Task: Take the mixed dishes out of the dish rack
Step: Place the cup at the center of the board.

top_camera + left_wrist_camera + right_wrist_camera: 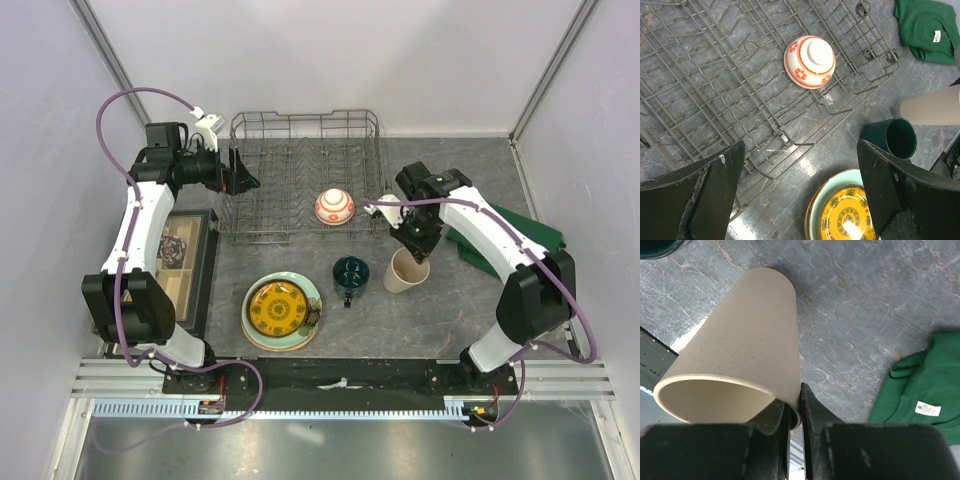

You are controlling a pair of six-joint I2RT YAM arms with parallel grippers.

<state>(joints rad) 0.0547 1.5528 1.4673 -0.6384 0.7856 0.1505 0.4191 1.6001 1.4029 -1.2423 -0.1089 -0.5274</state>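
The right pincer (796,407) is clamped on the cup's (740,345) rim, one finger inside and one outside; the cup is held upright just above the counter (480,170), just right of the mug (350,272). The left pincer (800,170) hangs wide open and empty at the rack's (300,170) left side. The bowl (334,206) lies upside down in the rack, near its front right corner. Stacked plates (282,310) sit on the counter in front
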